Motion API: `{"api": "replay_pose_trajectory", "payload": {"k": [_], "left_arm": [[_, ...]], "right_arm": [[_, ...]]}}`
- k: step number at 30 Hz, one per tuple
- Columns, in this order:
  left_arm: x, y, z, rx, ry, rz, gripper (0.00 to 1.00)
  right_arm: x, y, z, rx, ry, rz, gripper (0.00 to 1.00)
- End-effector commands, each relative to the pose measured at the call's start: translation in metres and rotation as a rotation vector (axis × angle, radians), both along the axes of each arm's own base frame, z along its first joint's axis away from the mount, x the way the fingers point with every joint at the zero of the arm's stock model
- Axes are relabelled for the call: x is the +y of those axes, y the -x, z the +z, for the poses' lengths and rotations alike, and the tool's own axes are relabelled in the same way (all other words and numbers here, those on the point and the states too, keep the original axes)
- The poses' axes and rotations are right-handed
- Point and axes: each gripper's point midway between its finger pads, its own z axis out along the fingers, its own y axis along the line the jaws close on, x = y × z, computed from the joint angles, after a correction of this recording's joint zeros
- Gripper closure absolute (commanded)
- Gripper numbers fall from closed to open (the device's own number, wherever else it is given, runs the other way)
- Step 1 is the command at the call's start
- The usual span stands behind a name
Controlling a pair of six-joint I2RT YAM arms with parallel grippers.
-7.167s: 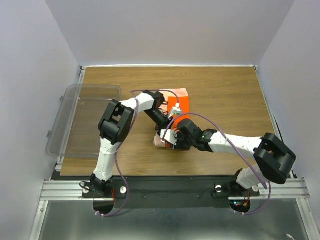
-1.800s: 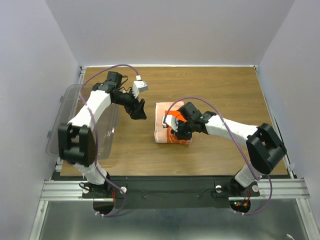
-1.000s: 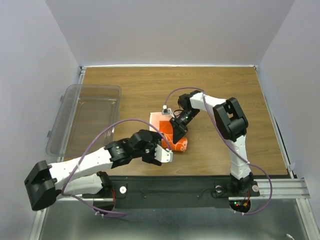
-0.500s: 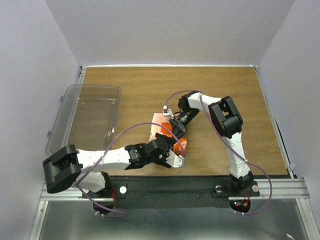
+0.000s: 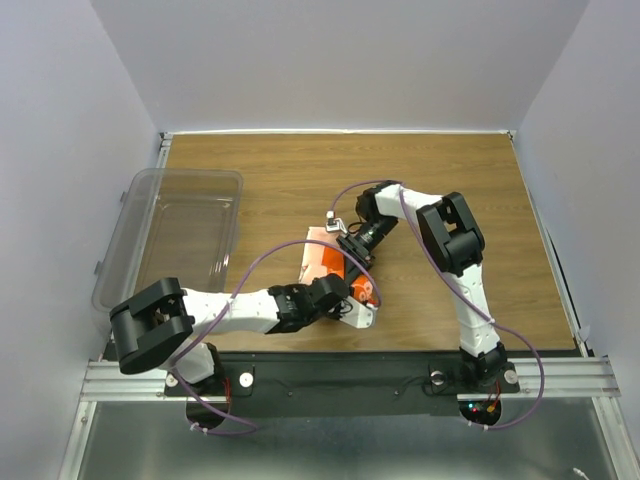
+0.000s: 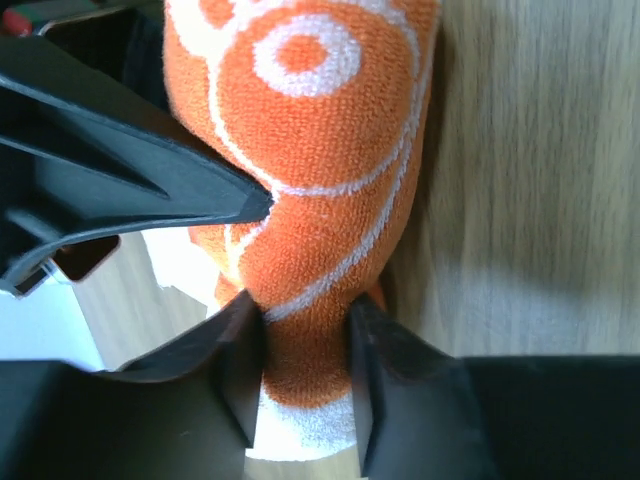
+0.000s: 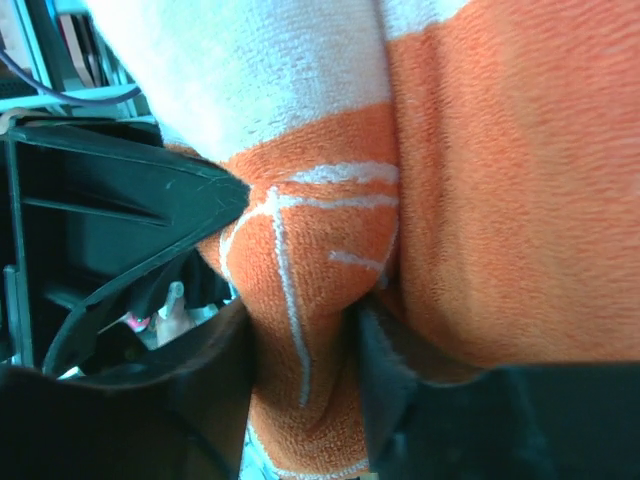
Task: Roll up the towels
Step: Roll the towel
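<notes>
The orange towel (image 5: 328,262) lies partly rolled on the wooden table in the top view, just left of the middle. Its white lines on orange fill the left wrist view (image 6: 320,150) and the right wrist view (image 7: 500,200). My left gripper (image 5: 352,297) is shut on the near end of the roll; its fingers (image 6: 240,370) pinch the cloth. My right gripper (image 5: 350,248) is opening on the far end of the roll, with a fold of towel between its fingers (image 7: 225,380). The two grippers face each other across the roll.
A clear plastic tub (image 5: 170,240) sits at the table's left edge. The bare wooden table (image 5: 470,190) stretches to the right and back. The metal rail (image 5: 330,375) with both arm bases runs along the near edge.
My left arm swung from the tub to the near edge, reached the roll's near end and closed on it. My right gripper moved to the far end. The towel is rolled tighter.
</notes>
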Motion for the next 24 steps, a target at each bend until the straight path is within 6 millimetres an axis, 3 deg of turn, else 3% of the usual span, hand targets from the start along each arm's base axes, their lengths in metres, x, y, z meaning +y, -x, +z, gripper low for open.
{"api": "replay_pose_trajectory", "payload": {"k": [1,7,14,17,20,22,24], "left_arm": [[0.008,0.022,-0.013,0.168,-0.021,0.053,0.69],[0.021,0.05,-0.028,0.323,-0.05,0.067,0.81],[0.02,0.066,-0.032,0.47,-0.02,0.071,0.84],[0.02,0.062,-0.03,0.51,0.0,0.075,0.85],[0.023,0.053,-0.031,0.561,0.009,0.09,0.89],[0.023,0.046,-0.03,0.58,0.019,0.104,0.9],[0.028,0.041,-0.033,0.63,0.018,0.119,0.91]], "right_arm": [[-0.006,-0.016,-0.017,-0.073,0.054,-0.006,0.49],[-0.016,-0.067,-0.014,-0.177,0.107,-0.162,0.3],[-0.027,-0.094,-0.014,-0.249,0.162,-0.269,0.27],[-0.029,-0.103,-0.002,-0.28,0.136,-0.299,0.26],[-0.031,-0.123,0.022,-0.339,0.092,-0.359,0.23],[-0.036,-0.136,0.044,-0.389,0.065,-0.397,0.13],[-0.04,-0.146,0.056,-0.423,0.052,-0.422,0.11]]}}
